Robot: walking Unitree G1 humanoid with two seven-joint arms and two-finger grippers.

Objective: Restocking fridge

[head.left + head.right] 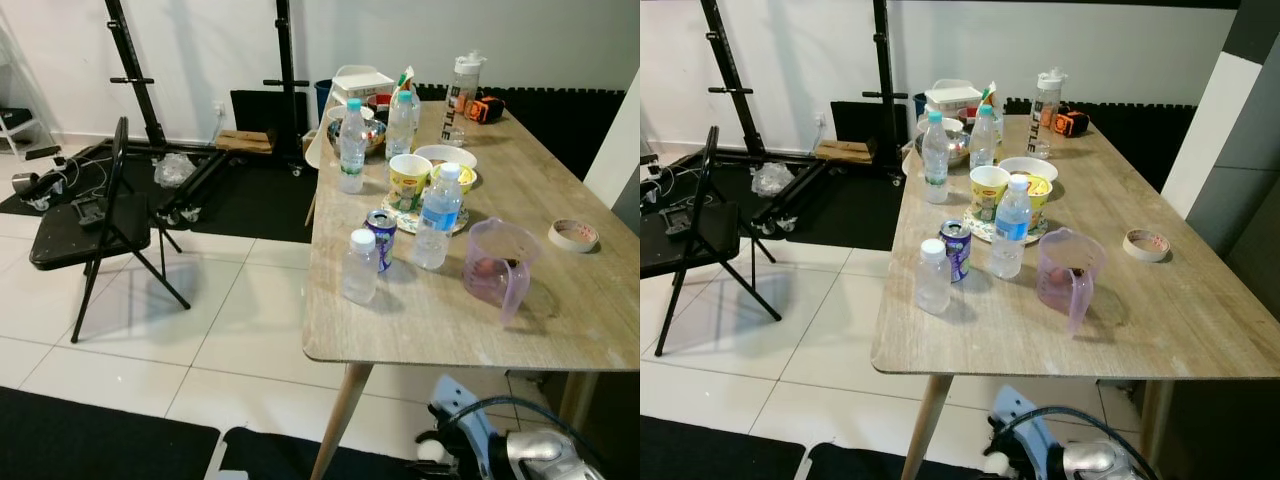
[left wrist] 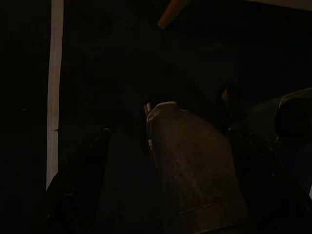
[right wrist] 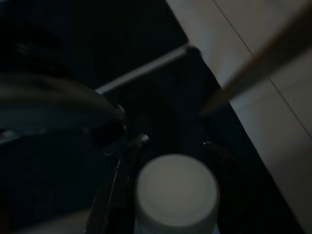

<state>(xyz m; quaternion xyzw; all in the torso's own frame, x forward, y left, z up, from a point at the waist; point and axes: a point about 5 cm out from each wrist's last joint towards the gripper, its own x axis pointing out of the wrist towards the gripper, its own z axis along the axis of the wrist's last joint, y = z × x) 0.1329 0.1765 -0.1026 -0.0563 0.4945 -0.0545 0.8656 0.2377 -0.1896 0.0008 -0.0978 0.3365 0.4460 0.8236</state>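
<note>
My right claw [image 3: 170, 161] hangs below the table [image 1: 560, 320], fingers around a white-capped bottle [image 3: 176, 197] (ready for the fridge). Left claw [image 2: 165, 146] idles; its grip I cannot tell.

Both eye views look forward and down from head height across the wooden worktop [image 1: 560, 320] and the tiled floor [image 1: 130, 350] to its left, sharing nearly the same scene. The two wrist views are dark and sit low, pointing floorward close along their own fingers
</note>
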